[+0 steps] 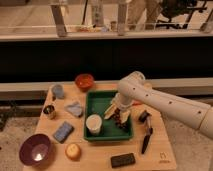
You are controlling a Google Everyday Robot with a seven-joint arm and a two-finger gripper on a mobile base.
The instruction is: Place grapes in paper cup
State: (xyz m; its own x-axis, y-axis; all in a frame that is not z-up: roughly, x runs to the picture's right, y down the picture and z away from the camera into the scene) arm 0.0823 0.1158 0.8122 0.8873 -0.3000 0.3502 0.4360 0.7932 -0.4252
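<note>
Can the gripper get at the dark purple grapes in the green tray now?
Probably yes: the gripper hangs just above the dark purple grapes in the green tray; nothing seems between them.

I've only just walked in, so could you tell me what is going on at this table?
The robot's white arm reaches in from the right, and its gripper is open above the green tray, over the grapes. A pale banana-like piece lies beside them. The paper cup stands upright at the tray's front left, apart from the grapes. Its inside looks pale, so the grapes are not yet in it.
</note>
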